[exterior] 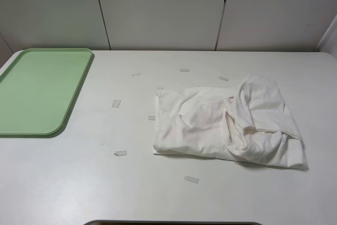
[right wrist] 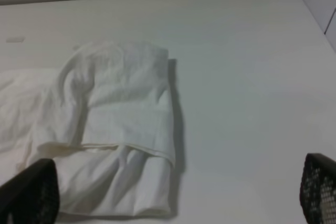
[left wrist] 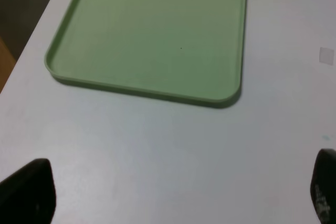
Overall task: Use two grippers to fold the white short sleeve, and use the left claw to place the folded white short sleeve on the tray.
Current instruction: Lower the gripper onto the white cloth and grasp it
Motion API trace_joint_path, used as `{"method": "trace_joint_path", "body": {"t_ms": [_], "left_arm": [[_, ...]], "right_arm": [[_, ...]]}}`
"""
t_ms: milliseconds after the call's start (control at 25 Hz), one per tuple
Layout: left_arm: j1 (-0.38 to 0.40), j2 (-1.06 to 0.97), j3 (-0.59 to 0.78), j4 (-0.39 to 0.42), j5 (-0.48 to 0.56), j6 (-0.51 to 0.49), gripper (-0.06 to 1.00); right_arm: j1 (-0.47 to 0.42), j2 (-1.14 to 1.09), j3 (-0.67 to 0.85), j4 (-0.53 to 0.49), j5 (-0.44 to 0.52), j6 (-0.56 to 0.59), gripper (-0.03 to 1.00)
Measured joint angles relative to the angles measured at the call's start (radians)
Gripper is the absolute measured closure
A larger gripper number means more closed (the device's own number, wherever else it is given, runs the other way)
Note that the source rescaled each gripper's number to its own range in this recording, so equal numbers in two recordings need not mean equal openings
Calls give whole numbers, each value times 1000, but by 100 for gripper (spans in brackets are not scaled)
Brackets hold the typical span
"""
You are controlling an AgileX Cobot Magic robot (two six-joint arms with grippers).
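Observation:
The white short sleeve (exterior: 226,125) lies crumpled and loosely bunched on the white table, right of centre; it also shows in the right wrist view (right wrist: 110,129). The light-green tray (exterior: 42,90) sits empty at the far left and also shows in the left wrist view (left wrist: 152,30). Neither arm appears in the exterior high view. My left gripper (left wrist: 176,198) is open and empty, its fingertips (left wrist: 26,192) wide apart above bare table near the tray's near edge. My right gripper (right wrist: 173,198) is open and empty, hovering well clear of the shirt's right part.
Several small pale tape strips lie scattered on the table, such as one (exterior: 116,103) between tray and shirt, one (exterior: 120,153) nearer the front, and one (exterior: 191,179) in front of the shirt. White cabinet panels (exterior: 163,9) stand behind the table.

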Motion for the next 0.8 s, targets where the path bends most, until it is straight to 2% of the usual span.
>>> {"method": "trace_joint_path", "body": {"t_ms": [800], "left_arm": [[0,0,0,0,0,0,-3]], "right_arm": [[0,0,0,0,-1,-1,-3]]}}
